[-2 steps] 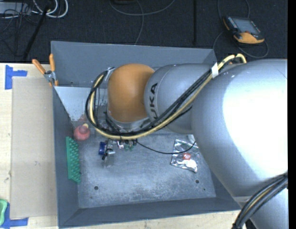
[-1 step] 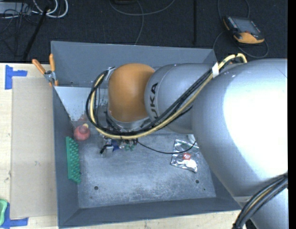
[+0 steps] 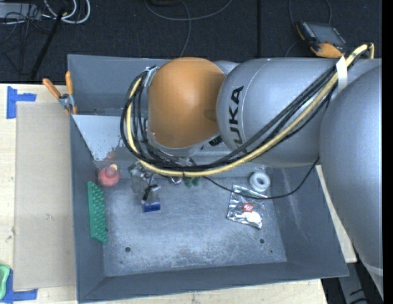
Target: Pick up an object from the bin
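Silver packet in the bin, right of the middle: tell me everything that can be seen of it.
The silver packet looks like crinkled, shiny foil, roughly rectangular and flattened, with a red spot near its middle and a white patch just below it. It lies flat on the bin floor, right of the middle, turned slightly askew. A white ring sits close behind it; whether the two touch cannot be told. Nothing else rests on or against it.

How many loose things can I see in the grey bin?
6: a red ball and a green strip at the left, a small blue block by the gripper, a small dark green thing just below the cables, a white ring and a foil packet at the right. The arm may hide more.
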Motion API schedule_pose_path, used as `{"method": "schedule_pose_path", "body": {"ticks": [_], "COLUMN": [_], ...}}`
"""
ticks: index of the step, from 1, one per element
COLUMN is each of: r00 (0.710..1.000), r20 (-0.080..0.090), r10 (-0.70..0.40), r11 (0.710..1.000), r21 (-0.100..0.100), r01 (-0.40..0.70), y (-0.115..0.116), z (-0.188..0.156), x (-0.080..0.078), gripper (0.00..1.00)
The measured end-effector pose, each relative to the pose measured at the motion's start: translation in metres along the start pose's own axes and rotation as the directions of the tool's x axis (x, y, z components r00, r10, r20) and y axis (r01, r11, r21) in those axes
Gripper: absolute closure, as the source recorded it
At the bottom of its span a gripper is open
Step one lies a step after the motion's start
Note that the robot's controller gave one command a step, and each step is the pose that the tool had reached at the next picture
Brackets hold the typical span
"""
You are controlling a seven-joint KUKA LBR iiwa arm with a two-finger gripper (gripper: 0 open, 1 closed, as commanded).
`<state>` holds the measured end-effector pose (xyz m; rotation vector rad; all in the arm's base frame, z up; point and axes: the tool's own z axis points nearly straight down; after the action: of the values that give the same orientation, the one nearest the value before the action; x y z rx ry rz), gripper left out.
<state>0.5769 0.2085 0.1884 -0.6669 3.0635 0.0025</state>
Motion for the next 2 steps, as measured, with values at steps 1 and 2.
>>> {"method": "schedule_pose_path", "body": {"ticks": [1,2], "r00": [0.920,0.821], "r20": [-0.006,0.002], "r10": [-0.391,-0.571], "r11": [0.920,0.821], "r21": [-0.004,0.004], "r01": [0.391,0.571], "y": [0.005,-0.056], "z": [0.056,-0.119], "x": [-0.035,-0.004], "gripper": [1.00,1.00]}}
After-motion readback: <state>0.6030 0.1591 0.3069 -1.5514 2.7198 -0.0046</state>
